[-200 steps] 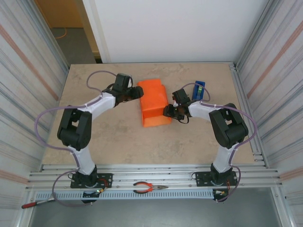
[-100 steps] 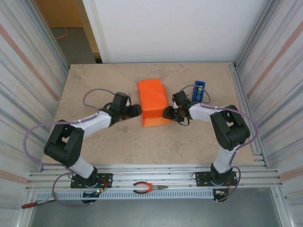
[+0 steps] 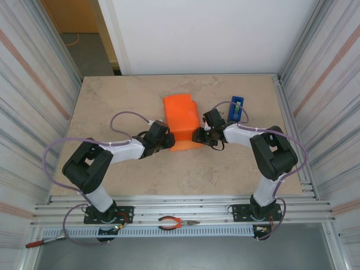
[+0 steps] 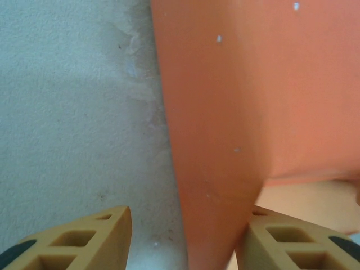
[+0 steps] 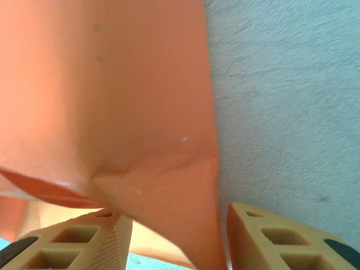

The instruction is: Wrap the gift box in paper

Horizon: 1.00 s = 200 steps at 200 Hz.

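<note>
The orange paper [image 3: 181,121] lies folded into a block at the table's middle, and the gift box is hidden under it. My left gripper [image 3: 169,142] is at the block's near left corner. In the left wrist view its jaws [image 4: 191,220] stand open around a hanging paper flap [image 4: 225,140], which touches the right finger [image 4: 292,236]. My right gripper [image 3: 198,135] is at the near right corner. It is open [image 5: 179,216] too, with a creased paper fold [image 5: 169,191] between its fingers.
A blue tape dispenser [image 3: 237,108] stands just behind the right gripper. Red-handled pliers [image 3: 177,223] lie on the front rail between the arm bases. Ribbed metal walls close in both sides of the beige tabletop [image 3: 112,101].
My left arm has swung from the block's far left corner down to its near left corner, its jaws narrowing a little. The right gripper has barely moved.
</note>
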Motion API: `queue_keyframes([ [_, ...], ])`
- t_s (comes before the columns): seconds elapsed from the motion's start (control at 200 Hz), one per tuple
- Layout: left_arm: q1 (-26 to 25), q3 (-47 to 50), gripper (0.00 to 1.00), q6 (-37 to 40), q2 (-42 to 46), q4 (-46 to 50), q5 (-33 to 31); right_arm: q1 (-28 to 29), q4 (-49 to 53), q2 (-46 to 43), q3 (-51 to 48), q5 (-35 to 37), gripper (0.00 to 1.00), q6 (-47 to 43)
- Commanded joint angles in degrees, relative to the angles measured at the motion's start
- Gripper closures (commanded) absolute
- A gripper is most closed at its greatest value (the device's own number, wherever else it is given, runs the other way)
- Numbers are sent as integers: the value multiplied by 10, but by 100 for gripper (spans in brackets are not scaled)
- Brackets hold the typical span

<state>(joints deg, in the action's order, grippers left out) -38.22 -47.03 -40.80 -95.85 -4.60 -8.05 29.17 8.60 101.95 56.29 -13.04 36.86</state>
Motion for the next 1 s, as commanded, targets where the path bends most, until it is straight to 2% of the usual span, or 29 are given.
queue_keyframes([
  [0.0, -8, -19, 51, -8, -15, 3, -58, 10, 9, -27, -12, 11, 53, 6],
  [0.185, -13, -19, 52, -18, -29, 15, -96, 12, 21, -50, -15, 20, 51, 10],
  [0.426, -15, -19, 53, -17, -40, 13, -100, 6, 48, -62, -13, 47, 45, -2],
  [0.666, -14, -17, 53, -16, -41, 13, -99, -9, 43, -67, -18, 26, 43, -4],
  [0.902, -14, -22, 54, -19, -48, 16, -96, -17, 41, -88, -27, 1, 44, -4],
  [0.997, -15, -23, 54, -16, -46, 17, -95, -17, 36, -79, -32, -1, 49, -2],
])
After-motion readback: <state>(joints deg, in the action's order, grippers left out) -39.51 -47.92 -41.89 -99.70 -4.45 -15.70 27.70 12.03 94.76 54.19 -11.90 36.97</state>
